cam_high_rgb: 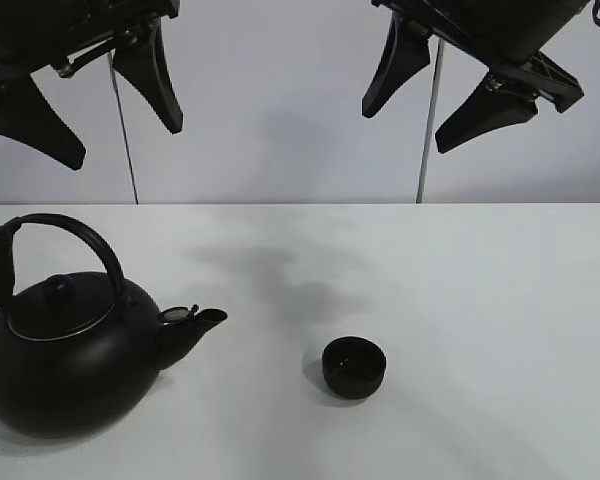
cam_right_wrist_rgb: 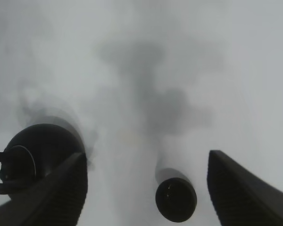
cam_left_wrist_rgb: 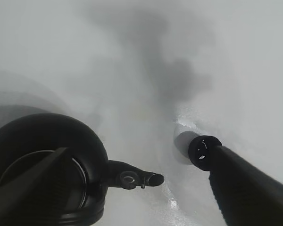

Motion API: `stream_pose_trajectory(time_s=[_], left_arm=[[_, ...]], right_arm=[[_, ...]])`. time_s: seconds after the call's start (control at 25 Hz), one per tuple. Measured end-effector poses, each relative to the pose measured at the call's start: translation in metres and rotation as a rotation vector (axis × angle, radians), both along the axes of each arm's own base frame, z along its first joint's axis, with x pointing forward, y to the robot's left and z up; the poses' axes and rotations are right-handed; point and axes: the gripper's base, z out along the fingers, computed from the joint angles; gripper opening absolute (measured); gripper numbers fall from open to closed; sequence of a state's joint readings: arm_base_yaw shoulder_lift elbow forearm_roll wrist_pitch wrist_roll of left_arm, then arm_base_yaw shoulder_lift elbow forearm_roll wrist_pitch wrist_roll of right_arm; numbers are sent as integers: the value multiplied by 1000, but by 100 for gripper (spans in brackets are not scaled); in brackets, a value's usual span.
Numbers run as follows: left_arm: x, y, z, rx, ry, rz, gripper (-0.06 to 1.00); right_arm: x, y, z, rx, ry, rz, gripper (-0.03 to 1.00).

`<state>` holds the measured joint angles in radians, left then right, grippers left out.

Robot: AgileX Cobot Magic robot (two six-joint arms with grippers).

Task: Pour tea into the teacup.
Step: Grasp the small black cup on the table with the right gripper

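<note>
A small round black teacup stands on the white table, right of the kettle's spout. The large black kettle with an arched handle stands at the front left, spout pointing right toward the cup. My left gripper hangs open high above the kettle. My right gripper hangs open high above the table's right half. The left wrist view shows the kettle and the teacup far below. The right wrist view shows the teacup between its spread fingers and the kettle off to the left.
The white table meets a pale wall at the back. Two thin vertical rods stand against that wall. The arms cast soft shadows on the table behind the cup.
</note>
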<state>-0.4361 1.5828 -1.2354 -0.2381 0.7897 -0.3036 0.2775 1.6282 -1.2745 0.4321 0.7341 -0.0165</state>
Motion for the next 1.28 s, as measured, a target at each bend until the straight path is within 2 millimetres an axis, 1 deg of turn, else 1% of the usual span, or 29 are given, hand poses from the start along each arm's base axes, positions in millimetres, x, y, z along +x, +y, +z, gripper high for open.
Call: stream_pose_trajectory(time_s=[0.32,0.48,0.64,0.76,0.88,0.96,1.12,1.28], left_arm=[[0,0,0,0,0,0,58],[0,0,0,0,0,0,58],[0,0,0,0,0,0,58],[0,0,0,0,0,0,58],[0,0,0,0,0,0,58],[0,0,0,0,0,0,58],[0,0,0,0,0,0,58],[0,0,0,0,0,0,58]], right_arm=[[-3,0,-2,-14,28,32,49],[-11,1,-5,-54,79,124,49],[-20,4,-8,-120,120,254,49],[-28,17,-11,-200,105,350,52],[-38,37,-13,-284,83,433,59],[-42,47,-18,-330,89,463,62],[-44,63,-39,-402,137,492,63],[-39,71,-64,-445,204,499,63]])
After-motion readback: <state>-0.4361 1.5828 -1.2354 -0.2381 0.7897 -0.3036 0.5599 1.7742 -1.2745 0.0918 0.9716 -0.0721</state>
